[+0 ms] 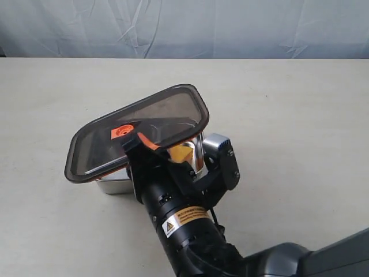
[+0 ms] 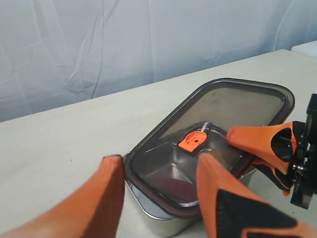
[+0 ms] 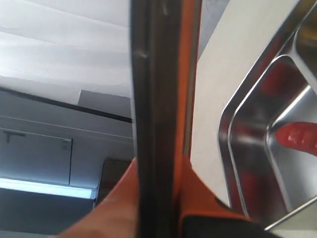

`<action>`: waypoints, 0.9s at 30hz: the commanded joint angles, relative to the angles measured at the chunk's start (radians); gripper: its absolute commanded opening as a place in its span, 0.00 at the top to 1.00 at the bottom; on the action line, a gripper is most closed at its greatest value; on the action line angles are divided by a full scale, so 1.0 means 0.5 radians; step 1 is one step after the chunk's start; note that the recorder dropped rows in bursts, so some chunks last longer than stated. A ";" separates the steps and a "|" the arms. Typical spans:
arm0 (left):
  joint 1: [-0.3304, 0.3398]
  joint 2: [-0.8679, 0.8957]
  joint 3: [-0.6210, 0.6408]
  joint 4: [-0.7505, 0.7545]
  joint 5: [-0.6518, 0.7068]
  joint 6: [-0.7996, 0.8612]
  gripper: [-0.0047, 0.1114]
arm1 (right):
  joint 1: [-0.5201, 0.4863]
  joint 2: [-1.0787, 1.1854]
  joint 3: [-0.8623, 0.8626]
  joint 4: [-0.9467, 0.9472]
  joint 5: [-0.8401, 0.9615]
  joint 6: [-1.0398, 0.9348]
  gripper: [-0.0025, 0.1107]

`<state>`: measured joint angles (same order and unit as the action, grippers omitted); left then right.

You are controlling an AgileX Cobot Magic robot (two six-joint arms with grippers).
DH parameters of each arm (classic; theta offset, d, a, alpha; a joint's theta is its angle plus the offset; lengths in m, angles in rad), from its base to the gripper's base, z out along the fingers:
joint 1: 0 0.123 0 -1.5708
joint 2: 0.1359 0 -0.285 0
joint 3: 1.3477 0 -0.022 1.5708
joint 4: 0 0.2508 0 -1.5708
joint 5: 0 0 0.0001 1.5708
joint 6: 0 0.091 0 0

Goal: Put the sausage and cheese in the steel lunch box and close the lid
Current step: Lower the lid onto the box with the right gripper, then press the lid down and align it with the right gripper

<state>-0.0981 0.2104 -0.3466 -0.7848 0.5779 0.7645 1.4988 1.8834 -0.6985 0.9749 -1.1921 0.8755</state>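
Beige tabletop (image 1: 288,115) carries everything, with a pale wrinkled backdrop at the far edge. Largest on it is the dark, smoky lid (image 1: 167,112) (image 2: 233,106) (image 3: 153,74), held tilted over the steel lunch box (image 1: 112,186) (image 2: 148,210) (image 3: 233,148). Its left end sits low over the box's left end and its right end is raised, so the box is not sealed.

From the near right, the right gripper (image 1: 141,141) (image 3: 158,188) reaches in and pinches the lid's near long edge. That edge and its orange seal are clamped between the two orange fingers (image 3: 198,198).

Seen only from its own wrist camera, the left gripper (image 2: 158,163) has its fingers (image 2: 106,198) partly open and holds nothing. A corner of the lid and box lies just past the tips. Whether a finger touches the lid cannot be told.

Inside the box lies the red sausage (image 3: 299,139) (image 2: 168,186), dim through the lid and clear of both grippers.

A yellow patch (image 1: 181,153) shows at the box's right end, under the lid beside the right gripper; cheese or reflection, I cannot tell.

On top of the lid sits the small orange valve (image 1: 121,131) (image 2: 193,141).
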 commanded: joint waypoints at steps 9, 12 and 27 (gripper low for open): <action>-0.009 -0.012 0.098 -0.069 -0.057 -0.012 0.57 | -0.169 0.185 -0.051 -0.020 -0.058 0.153 0.98; -0.009 -0.012 0.098 -0.069 -0.086 -0.012 0.57 | -0.227 0.243 -0.146 -0.118 -0.058 0.169 0.98; -0.009 -0.012 0.098 -0.043 -0.096 -0.012 0.57 | -0.226 0.441 -0.311 -0.027 -0.058 0.154 0.98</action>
<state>-0.0981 0.2104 -0.3008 -0.8088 0.5416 0.7645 1.3888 2.1041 -0.8519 0.9625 -1.1994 0.9623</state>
